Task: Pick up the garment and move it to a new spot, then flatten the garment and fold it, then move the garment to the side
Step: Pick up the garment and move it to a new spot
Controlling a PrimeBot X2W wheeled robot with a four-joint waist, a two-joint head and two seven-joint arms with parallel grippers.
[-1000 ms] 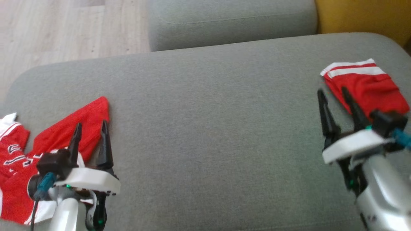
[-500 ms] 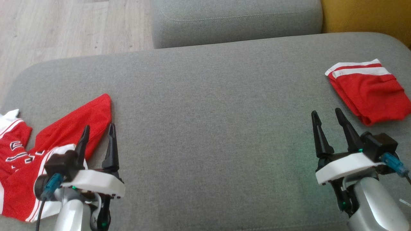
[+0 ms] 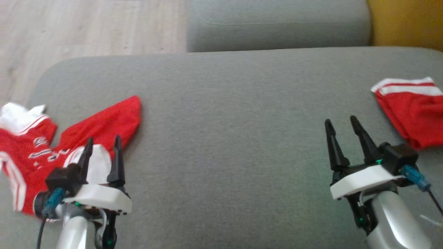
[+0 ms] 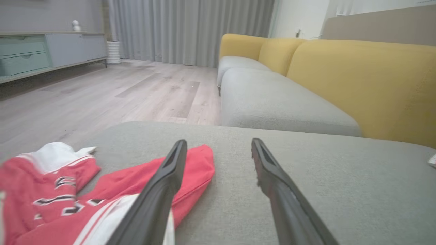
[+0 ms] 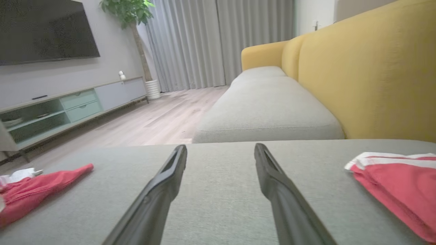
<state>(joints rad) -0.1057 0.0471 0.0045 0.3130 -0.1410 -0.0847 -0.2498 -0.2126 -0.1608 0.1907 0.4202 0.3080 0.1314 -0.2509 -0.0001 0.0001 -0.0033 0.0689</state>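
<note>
A crumpled red jersey with white trim and lettering (image 3: pixel 104 119) lies at the left end of the grey seat cushion (image 3: pixel 225 114). My left gripper (image 3: pixel 103 139) stands open just above its near edge, its left finger over the white trim. The left wrist view shows the jersey (image 4: pixel 51 190) under and left of that open gripper (image 4: pixel 218 141). A folded red garment with white stripes (image 3: pixel 412 114) lies at the right end. My right gripper (image 3: pixel 340 120) is open, apart from it on the near left, over bare cushion. In the right wrist view (image 5: pixel 220 146) the folded garment (image 5: pixel 398 183) lies at the right.
A second grey cushion (image 3: pixel 277 27) adjoins the far side, with the yellow backrest (image 3: pixel 405 24) at the right. Wooden floor (image 3: pixel 86 27) lies beyond the cushion's left and far-left edges. A low TV cabinet (image 5: pixel 68 105) stands across the room.
The head camera has turned left, shifting everything rightward. My right gripper has drawn back from the folded garment toward the near edge, still open. The left gripper holds its place by the jersey.
</note>
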